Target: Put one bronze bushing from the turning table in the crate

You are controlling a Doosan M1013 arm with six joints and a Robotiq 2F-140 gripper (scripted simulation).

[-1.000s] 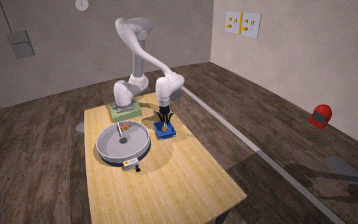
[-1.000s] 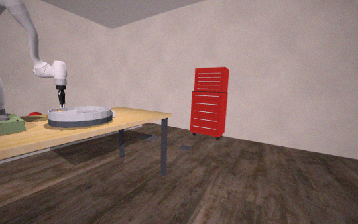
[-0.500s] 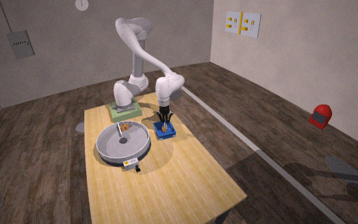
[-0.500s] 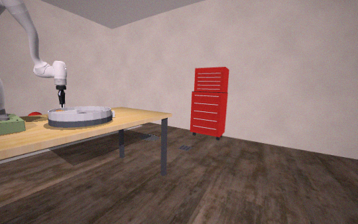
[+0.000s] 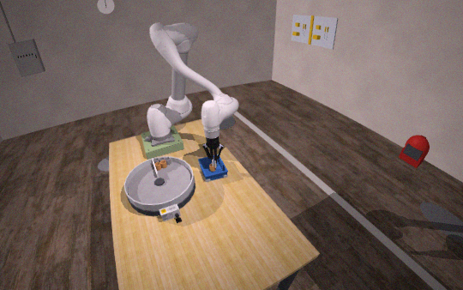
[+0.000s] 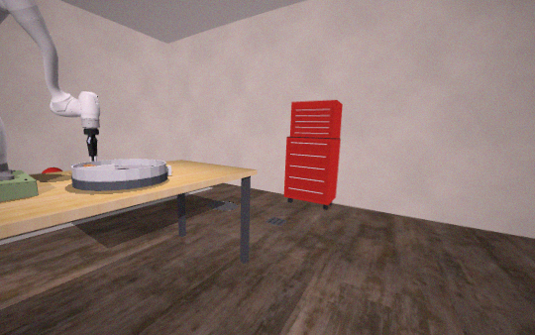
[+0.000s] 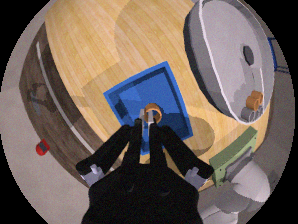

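The gripper (image 5: 213,163) points straight down over the blue crate (image 5: 213,170) on the tabletop (image 5: 214,232), its fingers clenched on 1 bronze bushing (image 7: 152,112) that hangs just above or at the crate floor; contact with the floor cannot be made out. About 2 further bushings (image 5: 160,164) sit at the far rim of the grey turning table (image 5: 141,198), their exact count blurred. In the exterior view the turning table's rim hides the crate.

Bronze bushing (image 5: 212,167), blue crate (image 5: 220,171), grey turning table (image 5: 141,195).
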